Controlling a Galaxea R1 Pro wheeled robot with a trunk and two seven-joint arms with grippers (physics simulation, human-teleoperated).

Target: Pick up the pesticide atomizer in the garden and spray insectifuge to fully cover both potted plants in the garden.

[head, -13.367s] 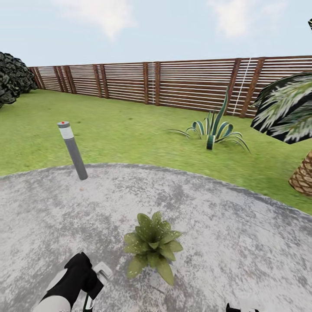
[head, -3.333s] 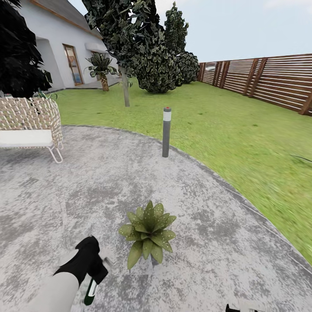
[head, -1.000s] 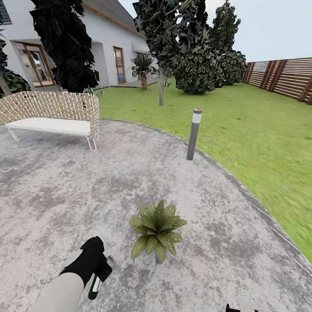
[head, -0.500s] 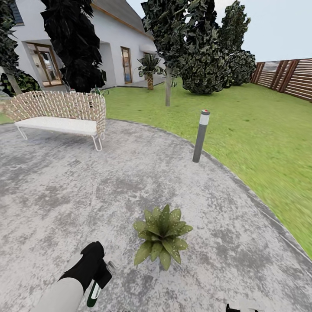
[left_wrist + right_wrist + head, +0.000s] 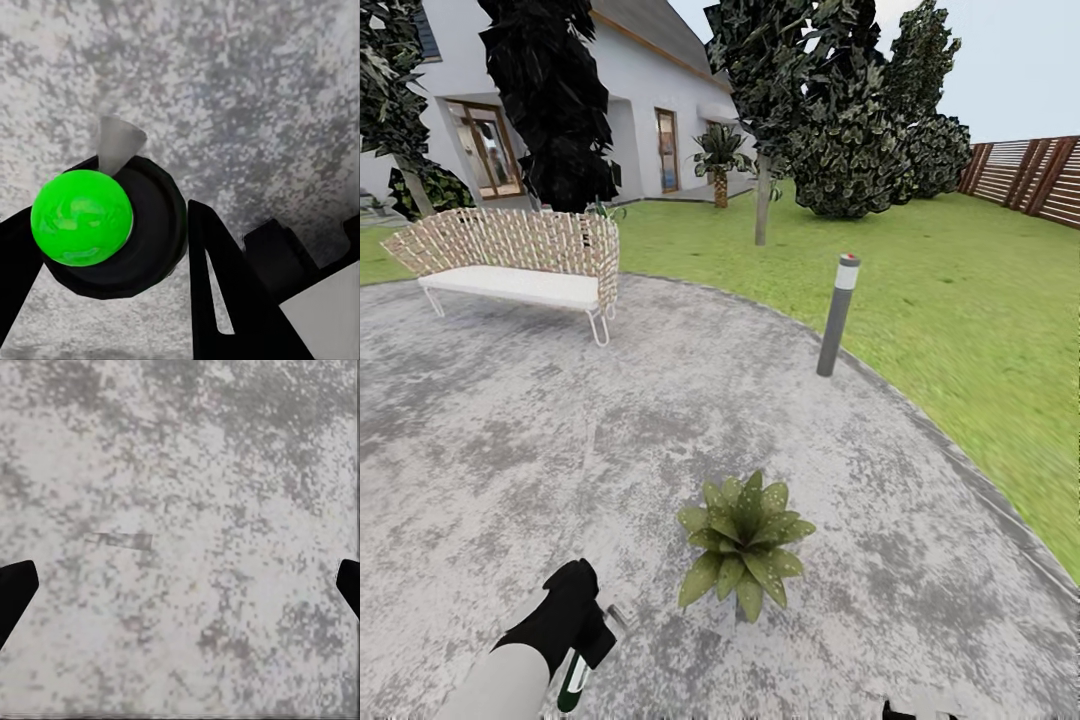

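Fingers of our left gripper (image 5: 112,255) clamp the pesticide atomizer (image 5: 109,225) at near left over the patio (image 5: 480,440); one potted plant (image 5: 745,540) sits just right. Our right gripper (image 5: 180,585) is spread wide.

Wicker bench (image 5: 510,262); bollard light (image 5: 837,315); white house (image 5: 630,110).

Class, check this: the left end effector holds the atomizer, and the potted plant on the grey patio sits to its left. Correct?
Not quite. In the head view the potted plant sits to the right of the left end effector, which does hold the atomizer over the grey patio.
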